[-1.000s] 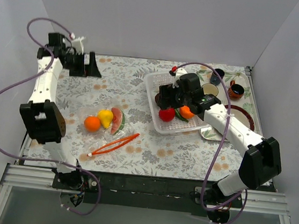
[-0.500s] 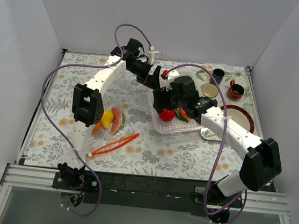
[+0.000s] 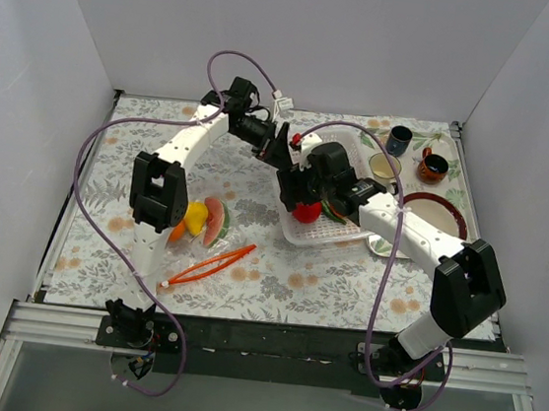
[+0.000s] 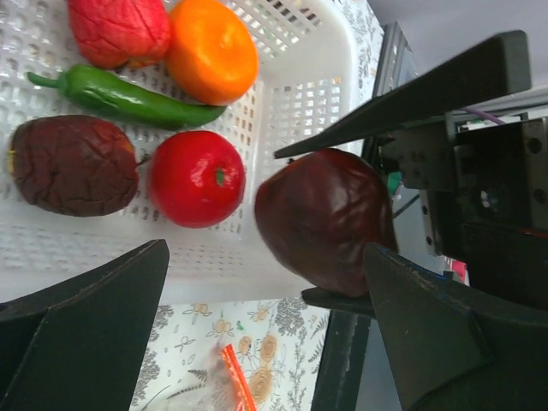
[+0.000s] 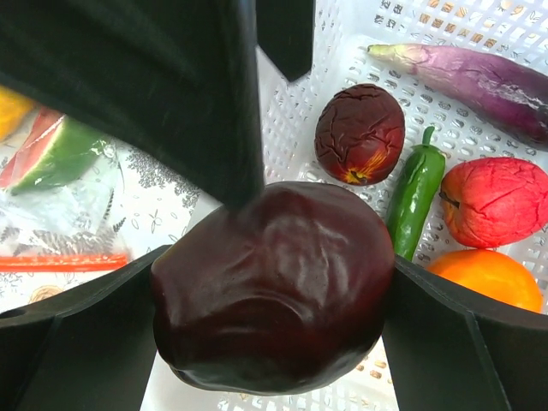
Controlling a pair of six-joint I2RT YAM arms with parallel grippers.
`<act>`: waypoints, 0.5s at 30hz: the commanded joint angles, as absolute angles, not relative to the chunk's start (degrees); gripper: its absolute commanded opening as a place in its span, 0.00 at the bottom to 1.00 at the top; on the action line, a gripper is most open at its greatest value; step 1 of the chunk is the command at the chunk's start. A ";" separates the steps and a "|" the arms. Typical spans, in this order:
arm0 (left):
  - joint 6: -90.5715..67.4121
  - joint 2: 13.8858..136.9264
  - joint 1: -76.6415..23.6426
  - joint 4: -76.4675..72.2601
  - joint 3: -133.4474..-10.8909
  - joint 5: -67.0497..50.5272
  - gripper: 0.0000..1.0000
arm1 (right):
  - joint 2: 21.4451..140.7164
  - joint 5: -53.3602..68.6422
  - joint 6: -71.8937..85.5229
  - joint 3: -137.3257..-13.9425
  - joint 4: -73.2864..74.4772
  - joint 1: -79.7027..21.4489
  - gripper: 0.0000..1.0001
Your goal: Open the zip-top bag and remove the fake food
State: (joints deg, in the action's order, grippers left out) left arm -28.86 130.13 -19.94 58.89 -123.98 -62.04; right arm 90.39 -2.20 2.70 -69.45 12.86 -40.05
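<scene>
Both grippers were at the white basket's [image 4: 312,111] 10 o'clock corner in the top view. Right gripper [image 5: 274,265]: jaws spread wide but clamped on a dark maroon fruit [image 4: 324,218], one finger against each side, with the fruit at the basket rim. Left gripper [image 3: 279,150]: jaws fully spread, nothing between them, holding nothing. One of its fingers reached the fruit's 12 o'clock side in the right wrist view; I couldn't tell if it touched. The rest of the fake food in the basket was an orange [image 4: 212,50], a crinkled red fruit [image 4: 120,30], a green pepper [image 4: 128,98], a smooth red ball [image 4: 195,178], a second wrinkled maroon fruit [image 4: 73,167] and a purple eggplant [image 5: 479,77]. The zip-top bag [image 3: 202,235] lay flat on the floral table [image 3: 345,283] at the basket's 8 o'clock, well apart from it. Its red-orange zip strip [image 3: 210,265] ran along the bag's 6 o'clock side. A yellow piece [image 3: 195,218] and a watermelon slice [image 3: 216,221] sat under the bag's plastic. The left arm's elbow hid part of the bag's 9 o'clock end. Three mugs [image 3: 398,138] and a plate [image 3: 444,213] stood at the basket's 2–3 o'clock.
</scene>
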 commanded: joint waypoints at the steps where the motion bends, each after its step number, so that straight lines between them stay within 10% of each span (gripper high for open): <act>1: -26.10 125.59 -22.49 61.17 -122.18 -66.53 0.98 | 91.84 -1.85 1.76 -70.40 8.26 -40.25 0.99; 15: -23.29 123.67 -27.33 60.30 -117.08 -55.66 0.98 | 93.25 -1.49 1.50 -73.12 6.50 -40.25 0.99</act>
State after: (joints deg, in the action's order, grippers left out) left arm -26.48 129.84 -24.12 60.36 -119.39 -61.25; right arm 93.38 -1.30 2.22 -69.71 10.24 -40.05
